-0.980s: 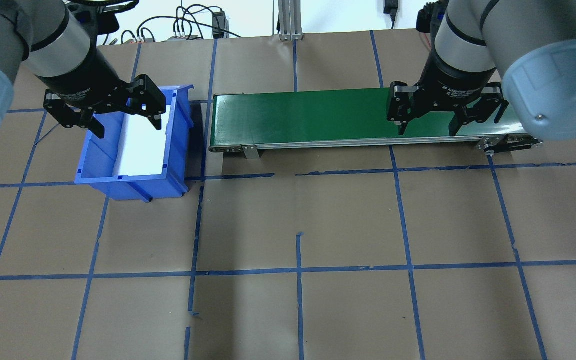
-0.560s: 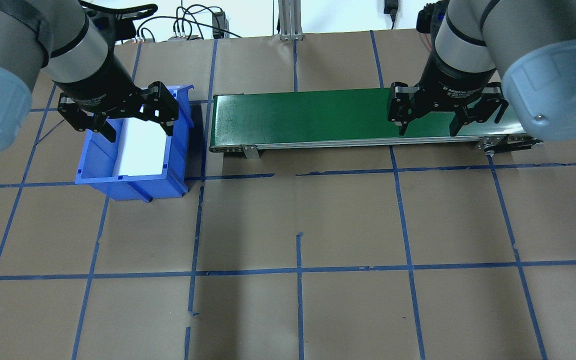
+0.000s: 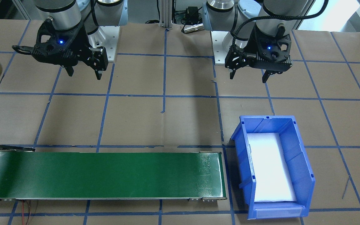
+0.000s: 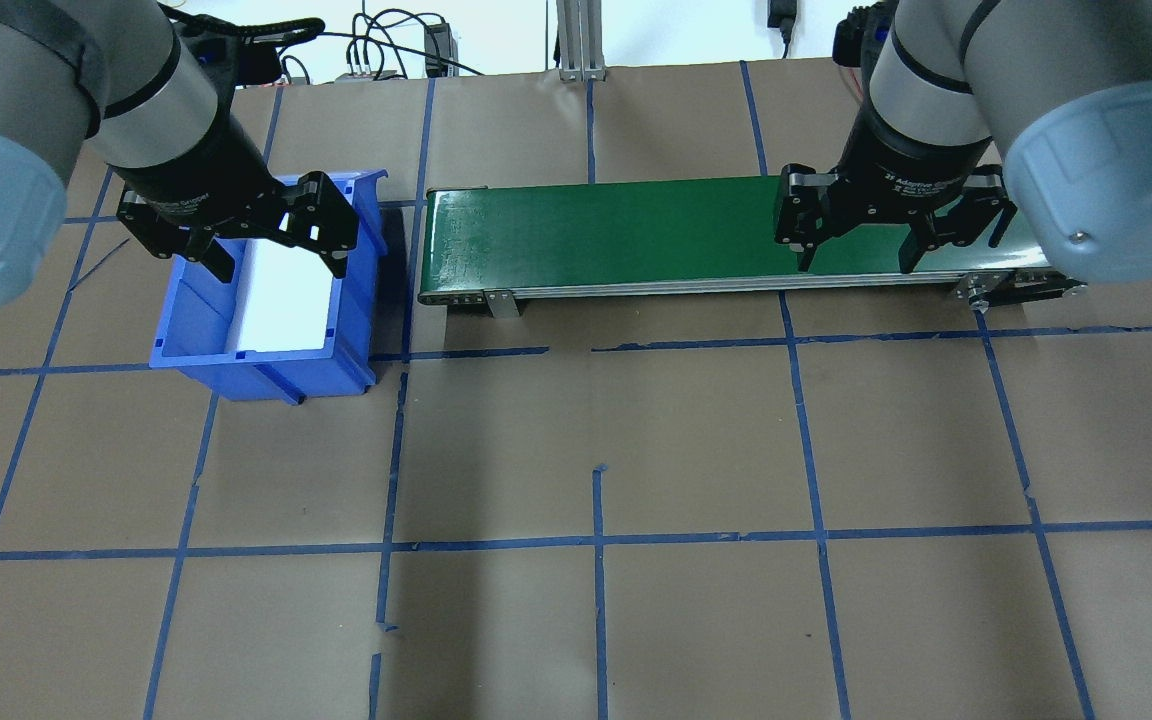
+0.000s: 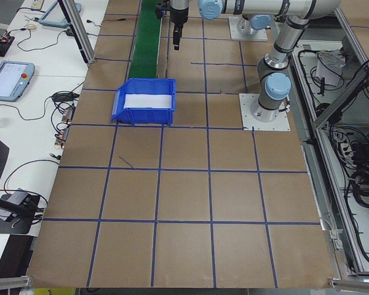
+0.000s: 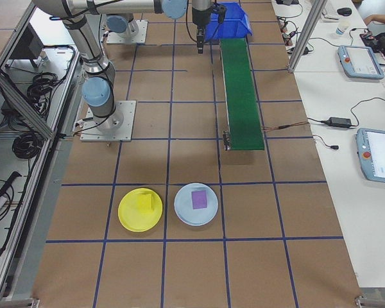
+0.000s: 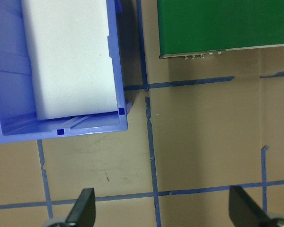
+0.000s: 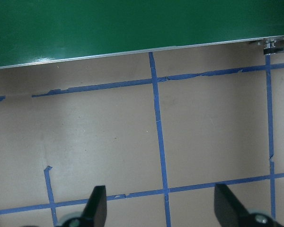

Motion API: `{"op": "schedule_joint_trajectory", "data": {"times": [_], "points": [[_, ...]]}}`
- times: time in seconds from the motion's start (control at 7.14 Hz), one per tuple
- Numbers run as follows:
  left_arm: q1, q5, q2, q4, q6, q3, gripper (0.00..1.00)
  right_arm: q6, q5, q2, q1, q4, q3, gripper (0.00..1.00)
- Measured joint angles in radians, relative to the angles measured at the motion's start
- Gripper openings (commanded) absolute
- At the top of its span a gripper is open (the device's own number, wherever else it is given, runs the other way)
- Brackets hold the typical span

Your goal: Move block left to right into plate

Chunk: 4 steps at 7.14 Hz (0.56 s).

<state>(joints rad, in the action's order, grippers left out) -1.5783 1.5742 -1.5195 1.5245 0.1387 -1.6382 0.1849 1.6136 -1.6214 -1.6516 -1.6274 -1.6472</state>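
While both the left gripper [image 4: 269, 240] and right gripper [image 4: 856, 245] hang open and empty, the left should come down on bare table beside the bin [image 4: 186, 330].

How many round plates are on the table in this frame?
2. The yellow plate and a light-blue plate lie side by side past the conveyor's near end in the right-side view, each holding a cube. None seems hidden.

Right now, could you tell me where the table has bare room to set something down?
The widest bare patch is the table between the conveyor belt and the robot's side, in front of the blue bin. It is crowded only along the far side, where the bin and belt sit nearly end to end, the left pincer and right pincer above the bare patch.
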Motion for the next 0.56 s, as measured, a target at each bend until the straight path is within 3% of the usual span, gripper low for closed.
{"op": "schedule_joint_trajectory", "data": {"times": [0.56], "points": [[0.007,-0.002,-0.001,-0.001,0.024,0.0,1.0,0.002,0.004,-0.001,0.001,0.0,-0.002,0.83]]}}
